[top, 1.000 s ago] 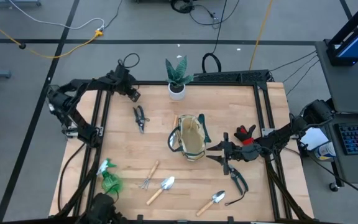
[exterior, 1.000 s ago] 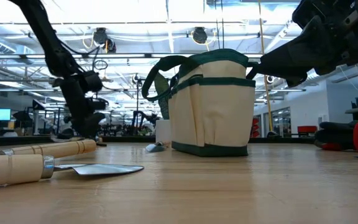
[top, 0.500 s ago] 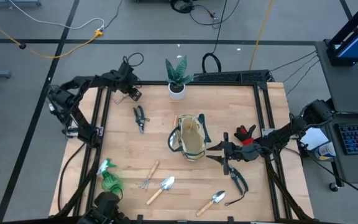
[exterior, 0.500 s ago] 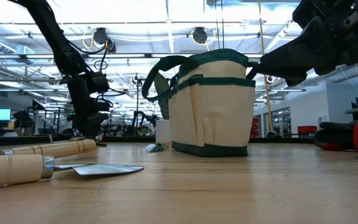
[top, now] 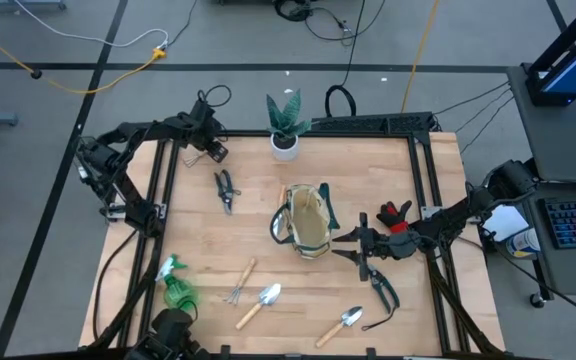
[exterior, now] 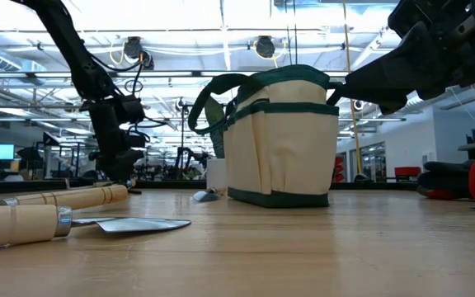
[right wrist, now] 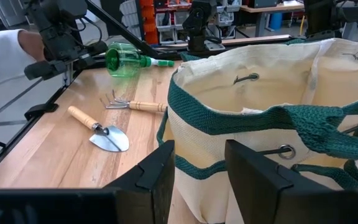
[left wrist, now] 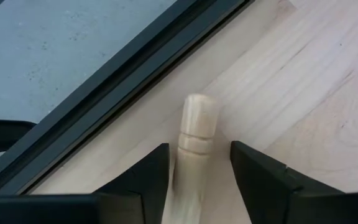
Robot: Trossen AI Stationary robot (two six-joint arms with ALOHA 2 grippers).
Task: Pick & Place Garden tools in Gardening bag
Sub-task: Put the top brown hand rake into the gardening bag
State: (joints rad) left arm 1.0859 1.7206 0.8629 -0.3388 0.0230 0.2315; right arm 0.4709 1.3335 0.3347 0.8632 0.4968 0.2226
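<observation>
Woven canvas bag [right wrist: 253, 124]; shiny metal trowel [right wrist: 107, 138]; wooden table [top: 258, 225].

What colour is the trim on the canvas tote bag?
Dark green trim on the beige canvas tote bag; clearest in the right wrist view.

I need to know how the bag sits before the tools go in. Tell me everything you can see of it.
The bag is a small beige canvas tote with dark green trim, side pockets and dark loop handles. It stands upright near the middle of the wooden table, mouth open upward. The inside looks pale; whether anything lies in it cannot be told. The right claw is at its side, its fingers partly open.
</observation>
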